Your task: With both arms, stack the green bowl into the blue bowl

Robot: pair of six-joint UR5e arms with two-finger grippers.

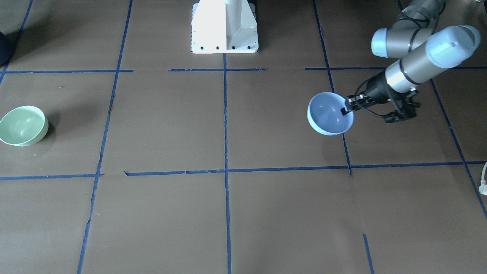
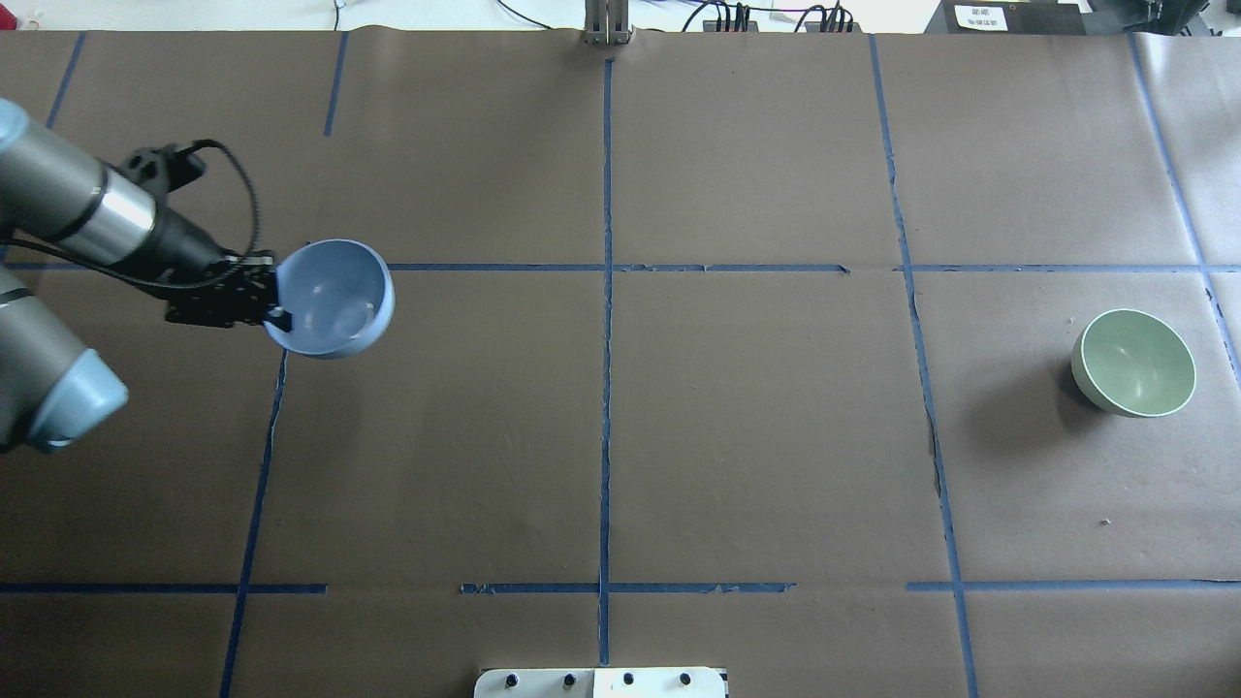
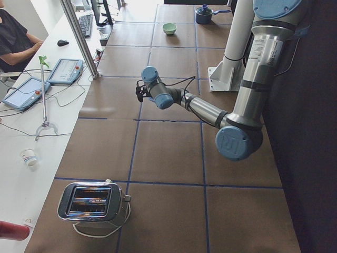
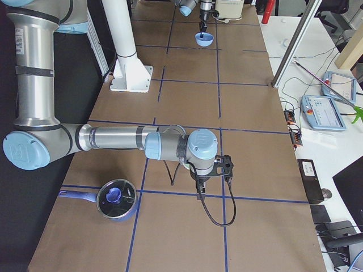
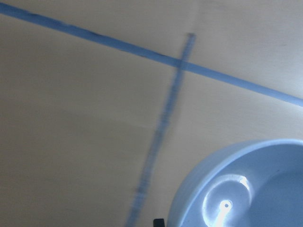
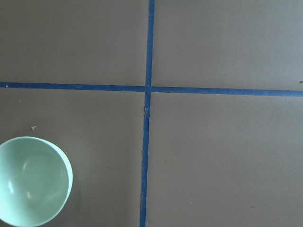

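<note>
My left gripper (image 1: 347, 107) is shut on the rim of the pale blue bowl (image 1: 330, 113) and holds it tilted, just above the table. In the overhead view the left gripper (image 2: 274, 301) and blue bowl (image 2: 334, 298) are at the left. The left wrist view shows the blue bowl (image 5: 251, 189) at the lower right. The mint-green bowl (image 2: 1134, 363) stands upright and alone at the far right in the overhead view, but at the left in the front view (image 1: 23, 125) and the right wrist view (image 6: 32, 180). My right gripper (image 4: 199, 190) shows only in the exterior right view, hanging above the table; it is open.
The white pedestal (image 1: 224, 26) stands at the robot's side in the middle. A blue pot with a glass lid (image 4: 116, 198) sits near the right arm. A toaster (image 3: 92, 203) stands at the table's left end. Blue tape lines (image 2: 606, 291) mark the brown table.
</note>
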